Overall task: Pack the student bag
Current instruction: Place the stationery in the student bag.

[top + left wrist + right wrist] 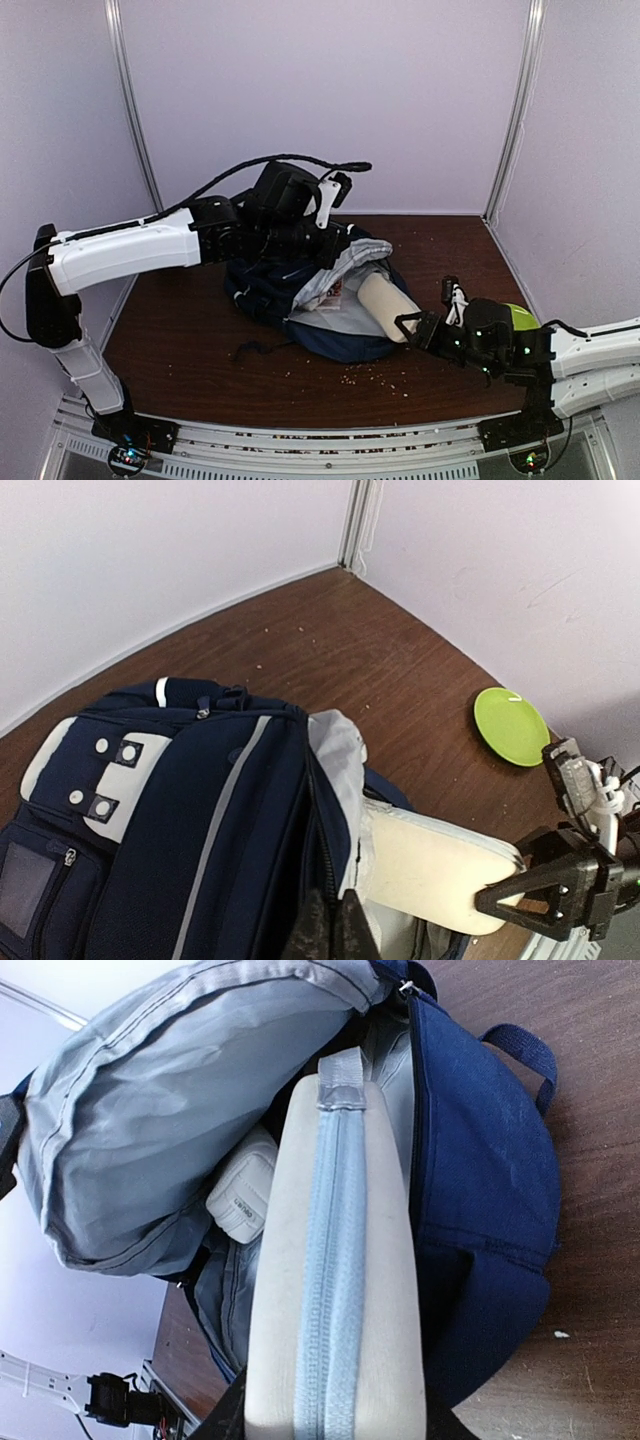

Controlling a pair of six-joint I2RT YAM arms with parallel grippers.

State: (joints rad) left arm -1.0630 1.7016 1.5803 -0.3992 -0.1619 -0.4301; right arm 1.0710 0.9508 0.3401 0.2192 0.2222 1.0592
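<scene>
- Currently, the bag (340, 340) is lying on its side mid-table, with its mouth turned toward the right arm.
- The upper lip of the mouth is being pinched by the left gripper (326, 922), whose jaws are fully closed on the fabric. Most likely the lip is being lifted so the opening is held wide for loading.
- A cream zipped case (335, 1260) is being gripped at its outer end by the right gripper (408, 326). The jaws are partway apart and set on its two broad sides.
- The case's far end is sitting inside the mouth, against the grey lining (150, 1130).
- The case is being presented long axis first, zipper edge toward the right wrist camera. This is judged as a lengthwise feed to clear the lip.
- A white item (243, 1198) is showing deeper inside, just beside the case. What it is cannot be told.
- A green plate (511, 726) is lying near the right arm, apart from the bag.
- The table (180, 340) is a dark brown wood-look top, and crumbs (375, 375) are lying scattered in front of the bag.
- The cell is being closed in by plain pale walls (320, 90) with metal corner posts.
</scene>
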